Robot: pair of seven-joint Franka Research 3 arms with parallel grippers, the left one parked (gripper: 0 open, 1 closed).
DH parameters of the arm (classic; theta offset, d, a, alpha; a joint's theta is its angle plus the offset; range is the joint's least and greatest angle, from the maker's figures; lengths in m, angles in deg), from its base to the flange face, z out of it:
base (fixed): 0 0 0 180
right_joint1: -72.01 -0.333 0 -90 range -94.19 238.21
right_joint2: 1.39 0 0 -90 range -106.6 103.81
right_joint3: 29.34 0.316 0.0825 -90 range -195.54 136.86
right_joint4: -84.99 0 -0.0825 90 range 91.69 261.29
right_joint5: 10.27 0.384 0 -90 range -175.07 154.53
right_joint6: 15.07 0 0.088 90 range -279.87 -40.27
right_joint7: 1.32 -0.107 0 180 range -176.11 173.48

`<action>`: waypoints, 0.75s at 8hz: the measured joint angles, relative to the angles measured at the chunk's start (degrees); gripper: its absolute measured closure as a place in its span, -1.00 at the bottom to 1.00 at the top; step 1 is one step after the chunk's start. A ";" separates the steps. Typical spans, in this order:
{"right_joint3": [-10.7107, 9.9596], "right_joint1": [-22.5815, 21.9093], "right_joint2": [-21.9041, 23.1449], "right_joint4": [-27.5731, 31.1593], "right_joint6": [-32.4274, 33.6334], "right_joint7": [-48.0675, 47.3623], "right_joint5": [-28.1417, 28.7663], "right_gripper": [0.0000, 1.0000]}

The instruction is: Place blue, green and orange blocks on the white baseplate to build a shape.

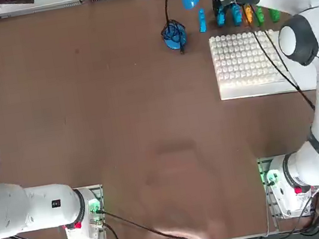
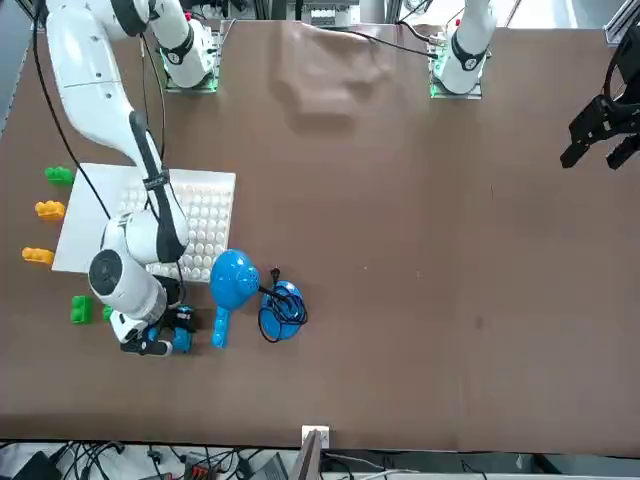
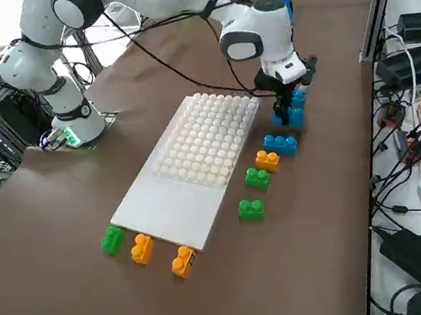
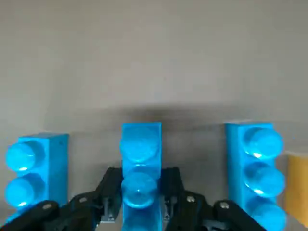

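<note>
The right gripper (image 4: pixel 139 204) has its jaws closed narrowly on a blue block (image 4: pixel 141 163), one black finger pressed to each side of it, and the block's round studs face the wrist camera. Two more blue blocks flank it on the brown worktop (image 1: pixel 114 102): a left blue block (image 4: pixel 38 166) and a right blue block (image 4: pixel 255 168), both apart from the held one, with an orange block (image 4: pixel 298 180) just beyond the latter at the frame's right edge. In the top view the gripper (image 1: pixel 234 13) sits at the upper right, over a row of blue, orange and green blocks just above the white baseplate (image 1: pixel 248 63), which carries no block. In the right side view another green block (image 3: pixel 251 209) lies right of the baseplate, and a green block (image 3: pixel 113 239) and two orange ones (image 3: pixel 142 249) lie at its near end. A blue lamp-like object (image 1: pixel 175 35) stands left of the row.
</note>
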 joint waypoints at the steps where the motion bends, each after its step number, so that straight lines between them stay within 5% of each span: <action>1: -0.04 0.04 0.42 -1.89 2.08 0.04 0.00 0.23; 4: -0.52 0.93 7.40 1.02 7.13 1.53 0.00 0.23; 6: -0.54 2.24 17.36 12.58 7.75 3.54 0.01 0.23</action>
